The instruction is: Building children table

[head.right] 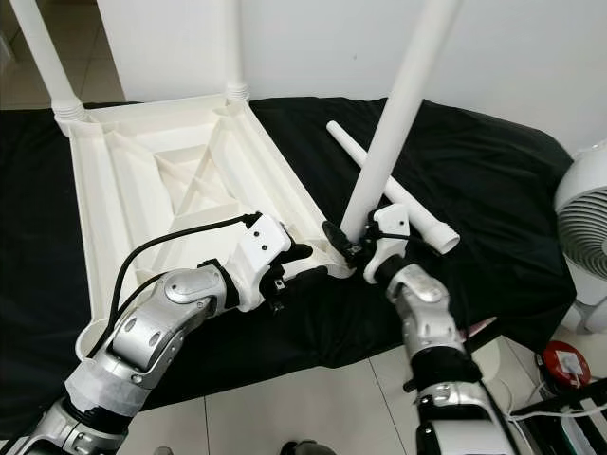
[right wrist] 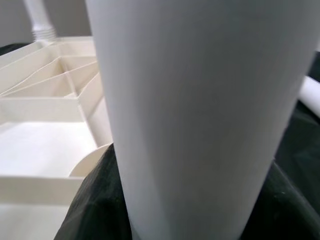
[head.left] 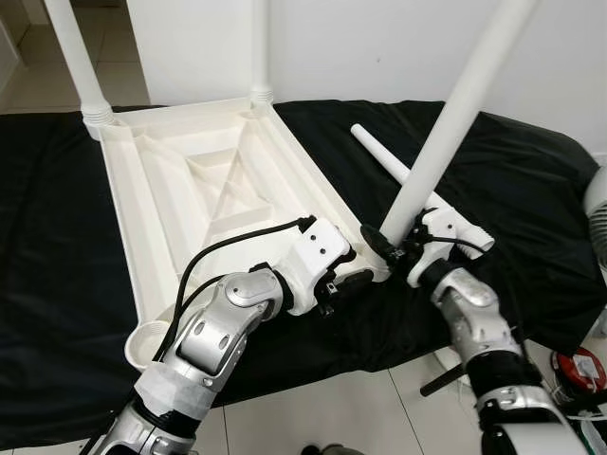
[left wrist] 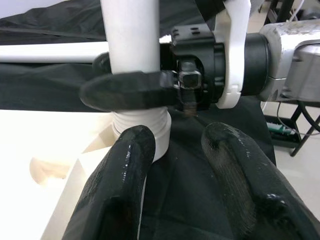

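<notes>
The white table top [head.left: 123, 218] lies upside down on a black cloth. Two white legs [head.left: 76, 57] [head.left: 258, 47] stand in its far corners. My right gripper [head.left: 387, 248] is shut on a third leg [head.left: 455, 114], which leans to the right with its lower end at the near right corner. In the left wrist view its ribbed end [left wrist: 140, 127] sits at the corner socket, with a right finger [left wrist: 125, 91] across it. My left gripper [head.left: 358, 275] is open just beside that corner, nothing between its fingers. A fourth leg [head.left: 384, 161] lies loose on the cloth behind.
The near left corner socket [head.left: 147, 343] holds no leg. A white fan [head.right: 588, 218] stands at the right edge. A red object [head.left: 579, 368] and cables lie on the tiled floor at the lower right. A white wall is behind.
</notes>
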